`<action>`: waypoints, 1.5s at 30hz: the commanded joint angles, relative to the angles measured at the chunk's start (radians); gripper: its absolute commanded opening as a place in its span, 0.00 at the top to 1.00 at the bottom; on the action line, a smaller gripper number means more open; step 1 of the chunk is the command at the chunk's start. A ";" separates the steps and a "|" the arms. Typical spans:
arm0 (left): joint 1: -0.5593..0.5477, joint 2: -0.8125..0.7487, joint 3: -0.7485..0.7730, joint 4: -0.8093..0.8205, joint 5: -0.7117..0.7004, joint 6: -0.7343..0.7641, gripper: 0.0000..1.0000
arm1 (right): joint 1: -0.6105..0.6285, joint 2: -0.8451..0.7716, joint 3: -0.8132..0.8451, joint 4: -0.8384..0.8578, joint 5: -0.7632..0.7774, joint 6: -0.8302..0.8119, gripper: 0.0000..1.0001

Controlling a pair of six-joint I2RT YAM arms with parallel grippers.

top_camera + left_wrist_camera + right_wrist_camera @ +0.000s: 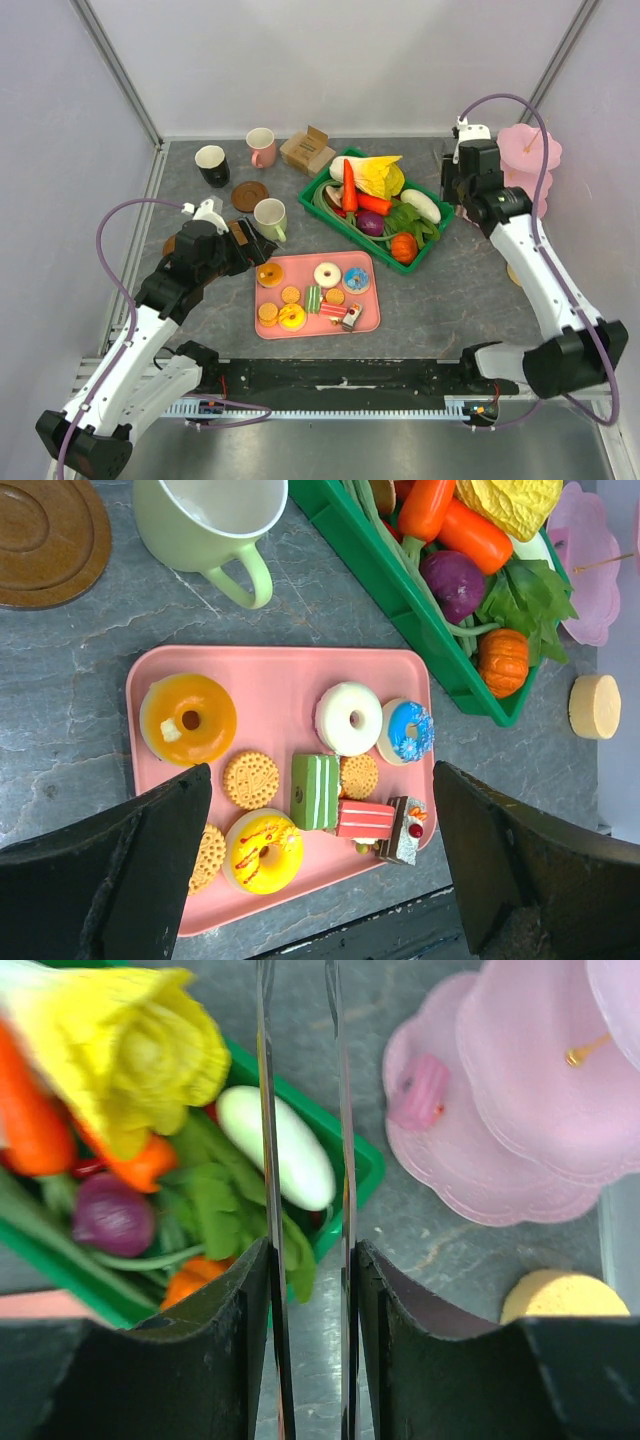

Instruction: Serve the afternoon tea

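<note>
A pink tray (372,322) holds iced donuts, round orange biscuits and striped cake slices; it also shows in the left wrist view (280,690). My left gripper (320,870) is open and empty above the tray's back-left corner, near the orange donut. A pale-green mug (270,218) stands beside my left gripper (245,240). A black mug (212,165), a pink mug (261,147) and a brown coaster (250,195) stand behind. My right gripper (310,1250) is partly open around thin metal tongs (266,1110), between the basket and a pink tiered stand (520,1100).
A green basket (345,232) of toy vegetables stands right of the tray. A small cardboard box (307,150) sits at the back. The pink stand (530,160) is at the far right with one pink sweet (420,1092) on its lowest tier. A yellow round piece (565,1300) lies near it.
</note>
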 commanded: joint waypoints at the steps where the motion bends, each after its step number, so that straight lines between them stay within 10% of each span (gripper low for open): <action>1: 0.004 -0.015 0.007 0.039 0.021 0.000 0.03 | 0.085 -0.122 0.013 0.022 -0.189 -0.020 0.55; 16: 0.002 -0.041 0.005 0.015 0.032 -0.002 0.03 | 0.629 -0.246 -0.080 -0.331 -0.389 0.220 0.55; 27: 0.002 -0.026 -0.019 0.024 0.049 -0.010 0.03 | 0.639 -0.386 -0.149 -0.615 -0.396 0.386 0.53; 45: 0.004 -0.027 -0.042 0.033 0.050 -0.016 0.03 | 0.638 -0.407 -0.260 -0.551 -0.510 0.497 0.49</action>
